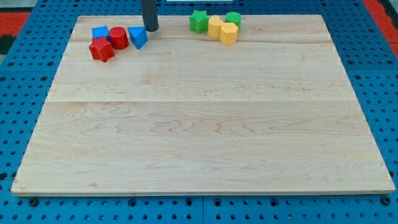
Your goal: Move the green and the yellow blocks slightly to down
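Eight blocks sit along the view's top edge of the wooden bench [205, 124], in two clusters well apart. At the view's top, just right of the middle, the green star block [198, 21] lies leftmost, touching a yellow block [214, 26] of rounded form; a yellow hexagonal block [228, 33] sits just below and right of it, and a green cylinder [233, 18] is behind them. That cluster's long axis runs roughly left to right, dipping slightly toward the view's bottom at the hexagon.

At the view's top left are a blue block [99, 32], a red cylinder [118, 38], a red star block [101, 50] and a blue triangular block [138, 37].

As tool I have a plain rod with nothing to open or close. My tip [151, 29] stands between the clusters, just beside the blue triangular block, apart from the green star block.
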{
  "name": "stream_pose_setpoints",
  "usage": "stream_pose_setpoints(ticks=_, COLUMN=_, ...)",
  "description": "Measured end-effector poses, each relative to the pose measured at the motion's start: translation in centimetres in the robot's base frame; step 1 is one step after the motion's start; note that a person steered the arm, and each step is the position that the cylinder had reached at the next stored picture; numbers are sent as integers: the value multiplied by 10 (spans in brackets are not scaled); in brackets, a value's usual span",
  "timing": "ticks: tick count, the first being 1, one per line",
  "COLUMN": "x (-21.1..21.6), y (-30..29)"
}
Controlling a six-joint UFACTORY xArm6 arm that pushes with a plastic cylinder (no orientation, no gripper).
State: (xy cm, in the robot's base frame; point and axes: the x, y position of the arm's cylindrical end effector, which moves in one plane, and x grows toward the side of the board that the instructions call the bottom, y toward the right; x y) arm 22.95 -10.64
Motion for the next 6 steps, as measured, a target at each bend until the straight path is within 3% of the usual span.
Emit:
stream_pose_setpoints(ticks=3, x=16, y=47)
stream_pose_setpoints(ticks=4, x=41, y=72)
stream_pose_setpoints(ticks=6, x=5, y=74)
